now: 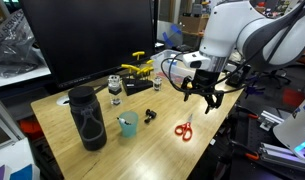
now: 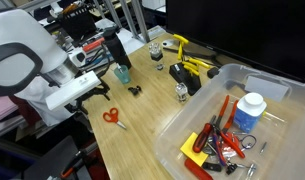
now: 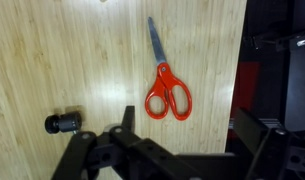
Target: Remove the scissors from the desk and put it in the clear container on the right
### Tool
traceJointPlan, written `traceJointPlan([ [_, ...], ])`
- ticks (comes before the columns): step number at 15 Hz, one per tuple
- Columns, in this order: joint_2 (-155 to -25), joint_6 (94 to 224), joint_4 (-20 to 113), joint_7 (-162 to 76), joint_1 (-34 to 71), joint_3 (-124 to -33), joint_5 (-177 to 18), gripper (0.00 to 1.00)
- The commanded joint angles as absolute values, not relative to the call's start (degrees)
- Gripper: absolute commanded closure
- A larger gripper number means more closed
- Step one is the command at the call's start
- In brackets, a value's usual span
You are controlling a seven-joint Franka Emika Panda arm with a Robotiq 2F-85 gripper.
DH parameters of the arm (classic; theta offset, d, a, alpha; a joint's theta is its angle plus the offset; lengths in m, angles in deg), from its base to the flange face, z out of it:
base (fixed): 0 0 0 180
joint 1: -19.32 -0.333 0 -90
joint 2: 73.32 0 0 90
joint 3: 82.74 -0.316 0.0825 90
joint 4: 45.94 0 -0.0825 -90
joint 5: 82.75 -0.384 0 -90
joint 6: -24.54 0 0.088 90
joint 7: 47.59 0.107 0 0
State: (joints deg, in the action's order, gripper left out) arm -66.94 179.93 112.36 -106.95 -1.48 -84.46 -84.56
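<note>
The scissors (image 3: 167,90), with red-orange handles and short silver blades, lie flat and closed on the light-wood desk (image 3: 52,60), close to its edge. They show in both exterior views (image 1: 183,129) (image 2: 113,117). My gripper (image 3: 190,130) is open and empty. It hovers above the desk just beside the scissors (image 1: 204,97) (image 2: 92,95) and touches nothing. The clear container (image 2: 232,72) stands at the far end of the desk in an exterior view, away from the gripper. It holds several tools and a white bottle (image 2: 251,110).
A tall black bottle (image 1: 88,118), a teal cup (image 1: 128,123) and a small black cylinder (image 3: 62,123) stand on the desk. A yellow-and-black hex key set (image 2: 187,60) and a small bottle (image 2: 181,92) sit near a dark monitor (image 1: 92,35).
</note>
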Motion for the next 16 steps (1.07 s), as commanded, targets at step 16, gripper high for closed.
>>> traceJointPlan([
  [16, -80.1, 194.1, 113.0, -104.0, 5.4, -91.3, -85.7, 0.00],
])
